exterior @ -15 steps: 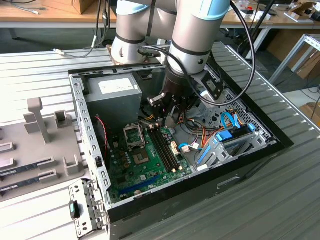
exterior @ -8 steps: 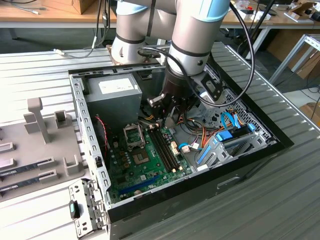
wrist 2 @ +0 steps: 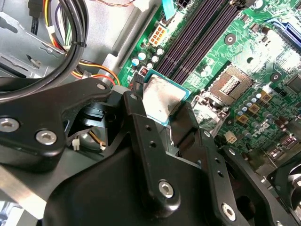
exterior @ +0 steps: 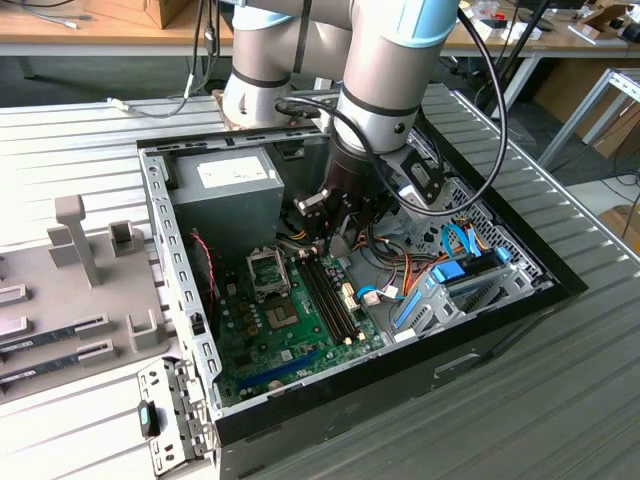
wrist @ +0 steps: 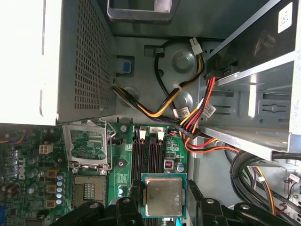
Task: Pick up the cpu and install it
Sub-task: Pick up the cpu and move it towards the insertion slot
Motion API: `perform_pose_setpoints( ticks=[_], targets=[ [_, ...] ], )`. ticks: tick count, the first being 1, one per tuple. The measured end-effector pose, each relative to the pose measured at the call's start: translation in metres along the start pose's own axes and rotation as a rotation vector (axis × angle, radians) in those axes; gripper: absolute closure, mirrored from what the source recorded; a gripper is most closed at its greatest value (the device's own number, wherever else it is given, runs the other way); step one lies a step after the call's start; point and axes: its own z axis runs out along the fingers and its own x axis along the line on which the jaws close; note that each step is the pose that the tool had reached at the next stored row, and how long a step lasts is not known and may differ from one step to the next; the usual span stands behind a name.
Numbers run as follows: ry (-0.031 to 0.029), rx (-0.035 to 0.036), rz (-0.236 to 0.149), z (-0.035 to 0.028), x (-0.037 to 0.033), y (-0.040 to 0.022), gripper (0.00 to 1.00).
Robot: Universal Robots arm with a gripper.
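The cpu [wrist: 163, 197] is pinched by its edges in the gripper [exterior: 336, 238], hovering over the memory slots [wrist: 146, 155]. The open socket [wrist: 87, 190] lies near, off to the gripper's side. It's the carry step, not yet seated, and seating calls for square alignment over the socket.

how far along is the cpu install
Pick-up looks done: the claw is shut on the cpu, held above the motherboard. In hand: the cpu, hanging near the memory slots. Left: seating it; the socket lies open and empty.
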Motion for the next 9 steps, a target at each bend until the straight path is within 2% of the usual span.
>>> perform_pose_setpoints(
  ticks=[9],
  targets=[
    [0.0000, 0.0001, 0.000, 0.0033, 0.0003, 0.0001, 0.53]
  ],
)
